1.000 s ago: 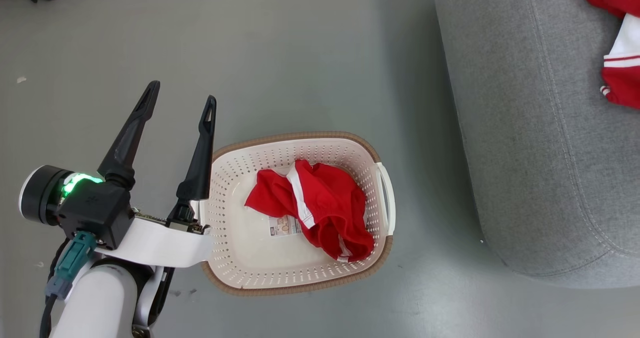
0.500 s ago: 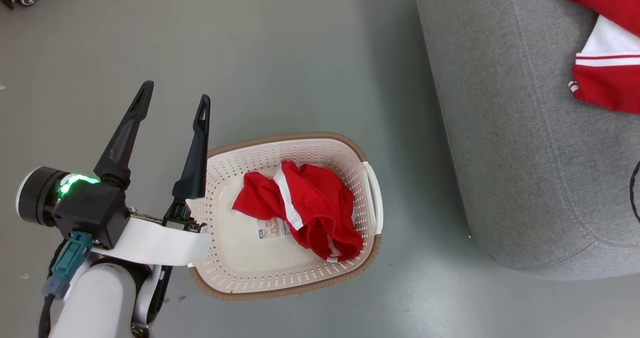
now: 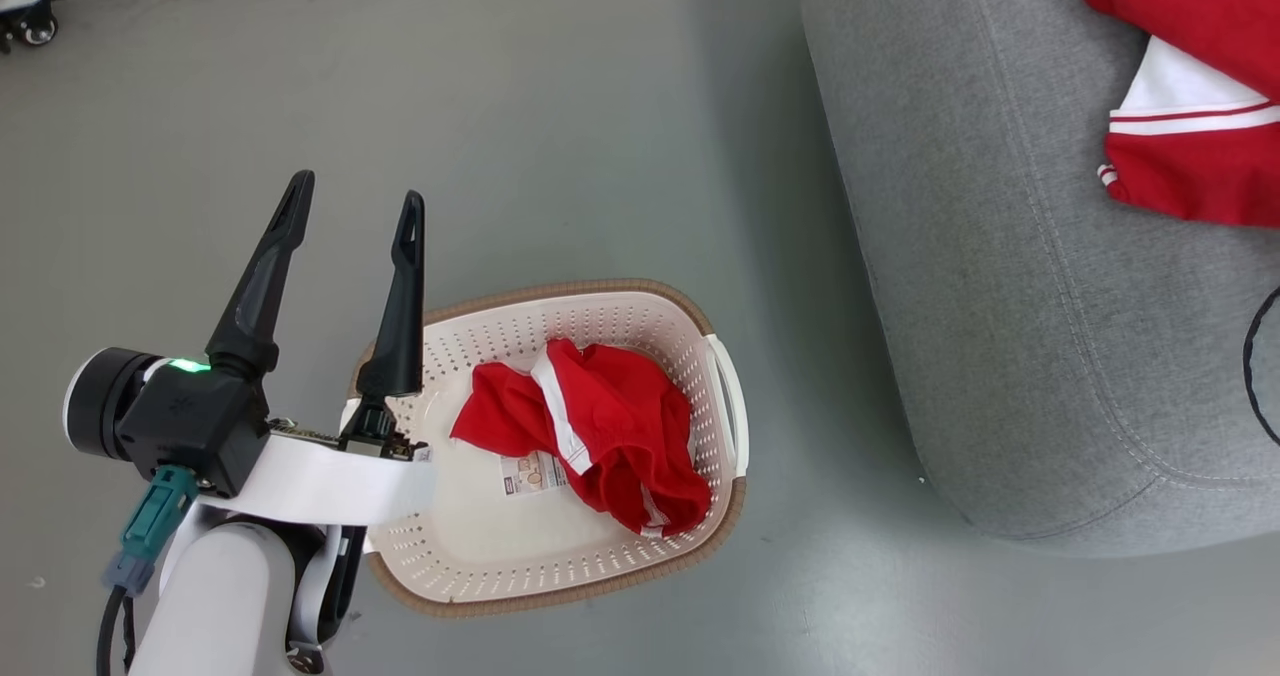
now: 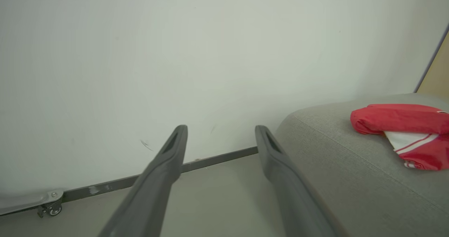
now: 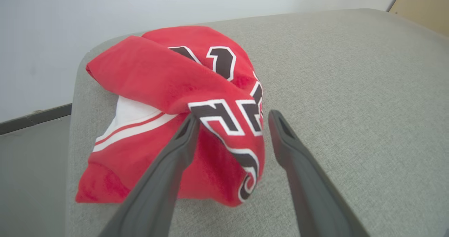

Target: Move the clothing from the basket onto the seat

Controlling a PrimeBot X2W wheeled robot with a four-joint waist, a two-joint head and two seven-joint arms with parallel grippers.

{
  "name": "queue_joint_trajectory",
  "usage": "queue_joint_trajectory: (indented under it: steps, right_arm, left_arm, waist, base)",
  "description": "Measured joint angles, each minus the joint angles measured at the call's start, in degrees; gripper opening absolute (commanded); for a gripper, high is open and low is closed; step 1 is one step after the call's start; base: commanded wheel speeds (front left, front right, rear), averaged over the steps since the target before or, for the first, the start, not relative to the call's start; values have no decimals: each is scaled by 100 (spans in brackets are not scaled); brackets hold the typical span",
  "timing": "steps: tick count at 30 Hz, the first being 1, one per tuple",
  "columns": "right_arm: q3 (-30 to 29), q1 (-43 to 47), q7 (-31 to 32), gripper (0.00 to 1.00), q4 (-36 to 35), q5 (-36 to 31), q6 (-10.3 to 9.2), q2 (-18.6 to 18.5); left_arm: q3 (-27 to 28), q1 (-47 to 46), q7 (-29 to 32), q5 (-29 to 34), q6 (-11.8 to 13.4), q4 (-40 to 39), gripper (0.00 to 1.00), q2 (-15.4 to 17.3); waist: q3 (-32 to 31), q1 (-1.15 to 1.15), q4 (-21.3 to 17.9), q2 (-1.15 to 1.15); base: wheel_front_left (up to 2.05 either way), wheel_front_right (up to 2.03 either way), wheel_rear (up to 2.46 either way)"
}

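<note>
On the seat (image 5: 350,72), lettered jersey (image 5: 196,89) lies free between right gripper's (image 5: 233,117) spread fingers; left gripper (image 3: 356,191) spread, empty. Next, likely: fetch red garment (image 3: 600,426) from basket (image 3: 700,331).

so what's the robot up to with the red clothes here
A two-armed robot is emptying a laundry basket on the floor onto the grey seat. One lettered garment lies on the seat, with the right gripper over it, fingers open and holding nothing. A second red garment lies in the basket, not yet moved. The left gripper hangs open and empty beside the basket's rim.
</note>
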Motion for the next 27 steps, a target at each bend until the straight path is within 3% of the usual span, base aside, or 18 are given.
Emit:
queue_joint_trajectory:
  steps: [10, 27]
  right_arm:
    - [680, -27, -146, 100, -617, 58, 0, 15]
    - [1720, -159, -197, 100, -1838, 571, 0, 639]
  left_arm:
    - [235, 12, -171, -73, 153, 321, 100, -38]
    - [843, 496, -314, -349, 472, 938, 100, -178]
  waist:
    - [-256, 0, -55, 0]
    - [-1013, 0, 173, 0]
  base:
    - [0, 0, 0]
    - [0, 0, 0]
